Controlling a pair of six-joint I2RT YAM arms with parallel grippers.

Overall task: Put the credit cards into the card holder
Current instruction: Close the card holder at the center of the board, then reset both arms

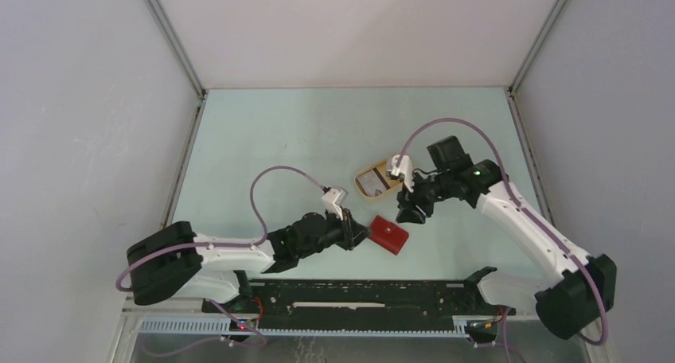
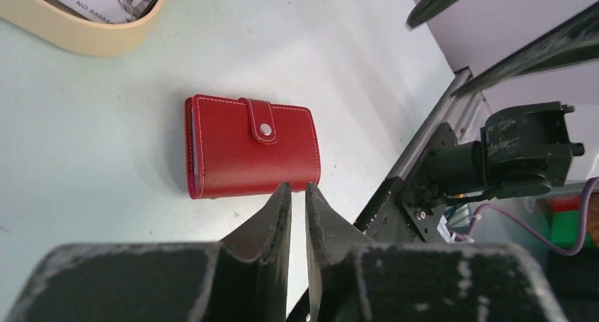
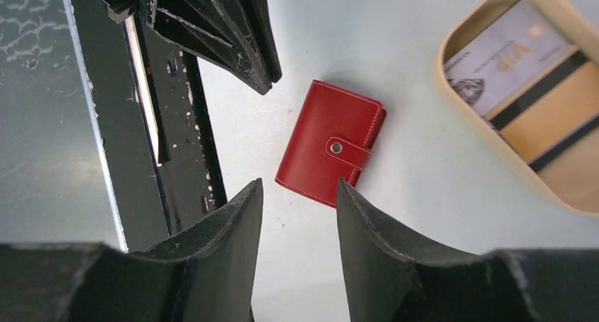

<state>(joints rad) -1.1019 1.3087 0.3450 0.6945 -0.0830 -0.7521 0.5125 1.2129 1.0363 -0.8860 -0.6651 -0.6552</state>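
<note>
— Where do we stand with the task?

— Barely begun, we judge. On the left, our left end effector hovers just beside the card holder, its jaws parted by only a thin slit and holding nothing. The card holder lies flat on the worktop between the two arms, folded over with its tab snapped down.

— Is anything in it?

— We cannot tell; closed, it hides its inside.

— And the cards?

— The credit cards lie in the beige oval tray, near the holder. We see a pale one and dark stripes, perhaps two or more stacked. On the right, our right end effector hangs above the holder, jaws well apart and empty.

— So what is left?

— Everything: we unsnap the holder, open it, and carry each card across.
</note>
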